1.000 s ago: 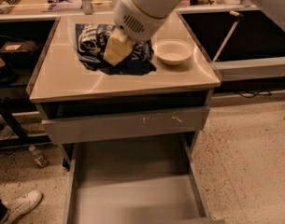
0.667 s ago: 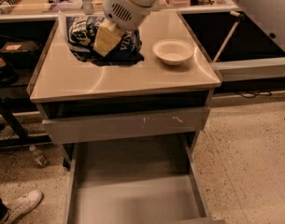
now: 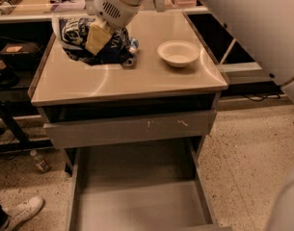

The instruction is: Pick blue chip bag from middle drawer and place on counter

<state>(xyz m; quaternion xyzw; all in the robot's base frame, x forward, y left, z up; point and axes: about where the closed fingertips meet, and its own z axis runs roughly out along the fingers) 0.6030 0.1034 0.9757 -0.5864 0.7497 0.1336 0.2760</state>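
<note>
The blue chip bag (image 3: 74,37), crumpled dark navy foil with white lettering, is held up over the back left part of the beige counter (image 3: 151,81). My gripper (image 3: 96,38) holds it from above. Its tan fingers (image 3: 99,32) are pressed into the middle of the bag and closed on it. The white arm reaches in from the top of the view. The middle drawer (image 3: 137,201) is pulled wide open below, and its grey floor is bare.
A white bowl (image 3: 179,53) sits on the counter's right side. A small blue-and-white object (image 3: 132,48) shows at the bag's right edge. The drawer with white scratches on its front (image 3: 127,129) is shut. A shoe (image 3: 19,211) and table legs are at the left.
The gripper has carried the bag left and towards the back of the counter, away from the bowl. The bowl and the drawers have not moved.
</note>
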